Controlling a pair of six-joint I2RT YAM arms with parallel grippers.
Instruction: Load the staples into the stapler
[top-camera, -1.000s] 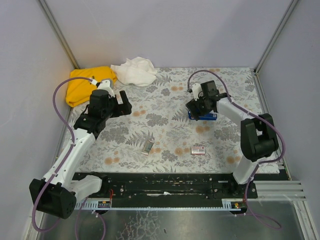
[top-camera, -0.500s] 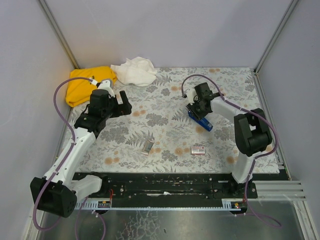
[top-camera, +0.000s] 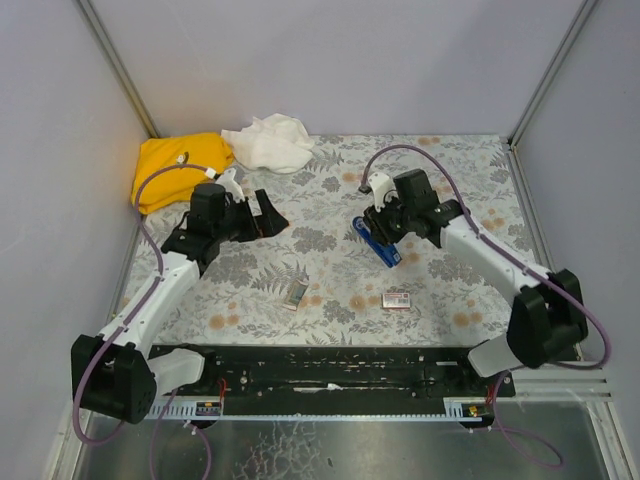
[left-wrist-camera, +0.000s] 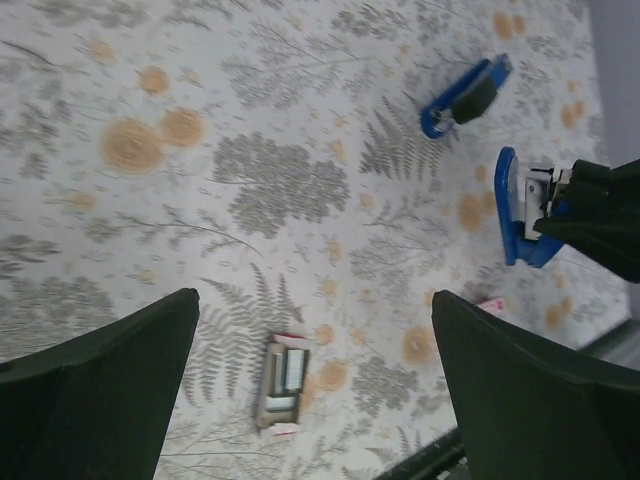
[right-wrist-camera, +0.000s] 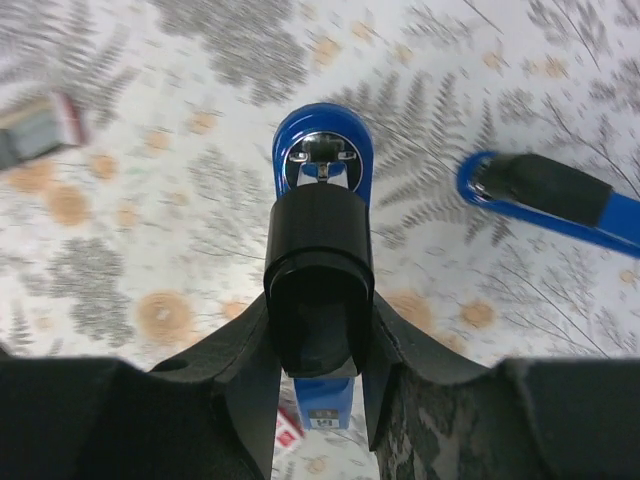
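The small slim stapler (right-wrist-camera: 322, 165) faces me end-on in the right wrist view. It has a bright blue rounded nose with a silvery metal fitting set in it and a black block behind. My right end effector (top-camera: 384, 228) is clenched on it, one finger against each side of the black part, and the blue nose pokes out past the fingertips. The stapler sits right of centre on the floral-patterned worktop (top-camera: 330, 180), about midway between the near and far edges. I cannot tell whether it is clear of the surface.

My left end effector (left-wrist-camera: 312, 300) hangs wide open over the left half, well apart from the stapler and gripping nothing. Toward the near edge lie a closed whitish box with red print (top-camera: 397, 299), right of centre, and an opened staple tray (left-wrist-camera: 283, 385) holding a silvery-grey strip, left of the box.

A second blue-and-black piece (left-wrist-camera: 462, 95) lies near the stapler. Overhead the right arm covers it, and I cannot make out what it is. The box print is too small to read.
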